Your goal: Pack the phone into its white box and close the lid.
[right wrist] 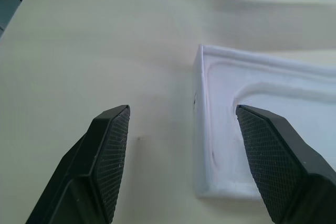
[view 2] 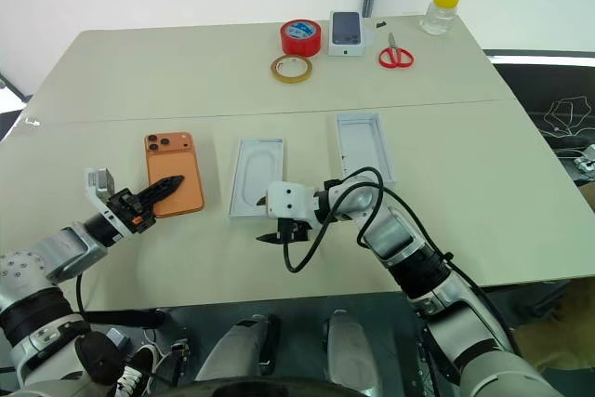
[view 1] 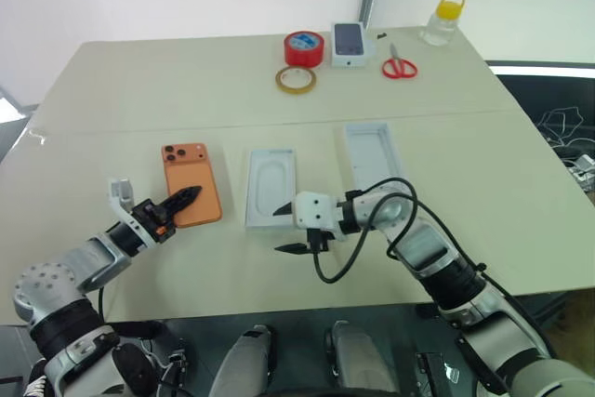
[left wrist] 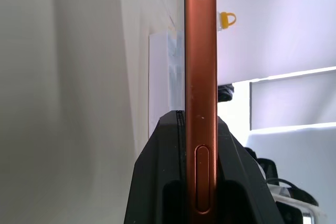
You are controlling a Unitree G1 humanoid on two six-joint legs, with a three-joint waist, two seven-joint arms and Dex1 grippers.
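Nearest the robot, the right gripper (view 1: 290, 228) hangs just above the table (view 1: 167, 81) with its two black fingers spread wide and nothing between them. In the right wrist view one fingertip (right wrist: 113, 140) stands over bare tabletop and the other (right wrist: 262, 145) over the near corner of a flat white insert (view 1: 271, 188) with a rounded phone-shaped recess; that recess holds nothing. The insert stretches away from this gripper, its near end directly beneath the fingers.

Out to that gripper's left, the left gripper (view 1: 182, 200) is clamped on the phone (view 1: 191, 182). The left wrist view shows the orange edge (left wrist: 200, 77) with its side buttons running straight up between the closed black pads. In the head views the phone lies back-up, its dark lens cluster at the far corner, just beside the insert and apart from it.

Beyond the right gripper and a little to its right lies the lid (view 1: 372, 151), an open all-white tray with nothing inside. It is hard to tell from here whether it is the lid or the shallow box.

Far past both grippers, near the table's back edge, stand a red tape roll (view 1: 304, 47), a yellowish tape ring (view 1: 295, 79), a small white box printed with a dark phone (view 1: 350, 44), red-handled scissors (view 1: 399, 65) and a clear jar with a yellow cap (view 1: 442, 19).
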